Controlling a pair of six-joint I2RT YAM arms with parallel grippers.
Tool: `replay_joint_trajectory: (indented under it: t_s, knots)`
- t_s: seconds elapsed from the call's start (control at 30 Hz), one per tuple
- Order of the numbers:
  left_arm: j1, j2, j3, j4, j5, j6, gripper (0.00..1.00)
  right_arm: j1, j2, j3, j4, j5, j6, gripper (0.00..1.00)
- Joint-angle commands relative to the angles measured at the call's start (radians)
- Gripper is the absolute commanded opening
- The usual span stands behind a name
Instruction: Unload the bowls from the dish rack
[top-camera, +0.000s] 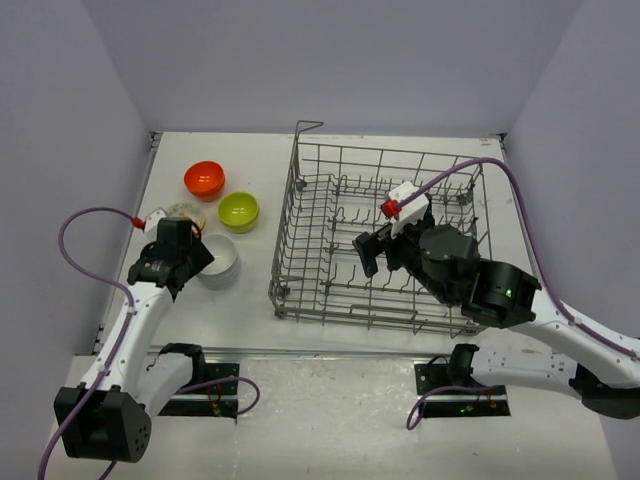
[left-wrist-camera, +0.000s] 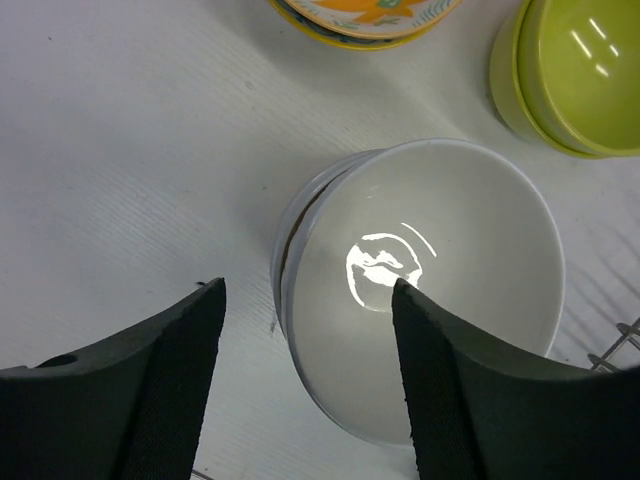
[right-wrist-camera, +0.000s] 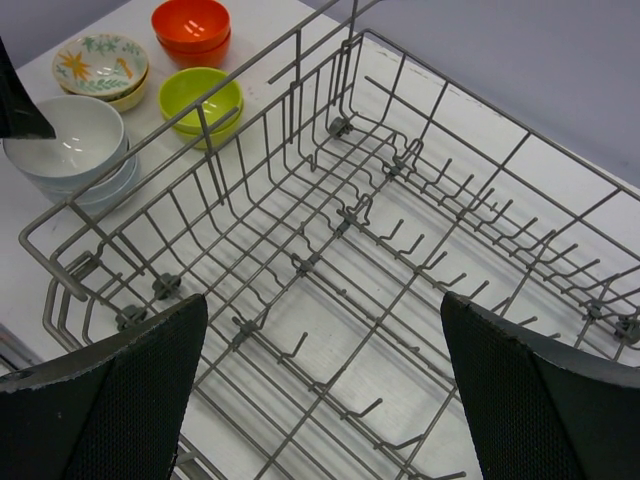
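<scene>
The grey wire dish rack (top-camera: 300, 215) stands centre-right and holds no bowls; its wires fill the right wrist view (right-wrist-camera: 300, 130). Left of it on the table are stacked white bowls (top-camera: 220, 262), orange-red bowls (top-camera: 204, 179), lime-green bowls (top-camera: 239, 211) and patterned cream bowls (top-camera: 182, 212). My left gripper (top-camera: 200, 256) is open just above the white stack (left-wrist-camera: 440, 290), one finger over the bowl's inside (left-wrist-camera: 450, 390), the other outside its rim. My right gripper (top-camera: 380, 255) is open and empty above the rack floor (right-wrist-camera: 325, 380).
The right wrist view shows the four stacks beyond the rack's left wall: orange-red (right-wrist-camera: 190, 25), patterned (right-wrist-camera: 100, 65), lime-green (right-wrist-camera: 200, 100), white (right-wrist-camera: 65, 145). The left wrist view shows lime-green (left-wrist-camera: 570, 80) and patterned (left-wrist-camera: 365, 20) bowls close to the white stack. Grey walls enclose the table.
</scene>
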Motion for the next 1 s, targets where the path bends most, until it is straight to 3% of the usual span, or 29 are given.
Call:
replay_joint_trajectory:
  t_s: [0.0,0.07,0.27,0.37,0.57,0.77,0.97]
  knots:
    - [-0.005,-0.029,0.02,0.009,0.031,-0.019,0.7,-0.002,-0.004,0.002,0.039,-0.014,0.003,0.99]
    - [-0.005,-0.062,0.053,-0.016,0.028,-0.011,1.0,-0.002,0.0,0.003,0.039,-0.011,0.005,0.99]
    - [-0.005,-0.133,0.236,-0.103,-0.004,0.09,1.0,-0.054,-0.007,0.03,0.01,0.008,0.087,0.99]
    - [-0.005,-0.16,0.386,-0.129,-0.059,0.21,1.0,-0.058,-0.056,0.092,-0.086,0.075,0.195,0.99]
    - [-0.005,-0.202,0.545,-0.13,-0.141,0.34,1.0,-0.058,-0.171,0.128,-0.22,0.227,0.276,0.99]
    - [-0.005,-0.298,0.501,-0.077,-0.052,0.438,1.0,-0.058,-0.291,0.115,-0.362,0.316,0.304,0.99]
    - [-0.023,-0.455,0.383,-0.053,-0.082,0.461,1.0,-0.058,-0.414,0.057,-0.421,0.345,0.313,0.99]
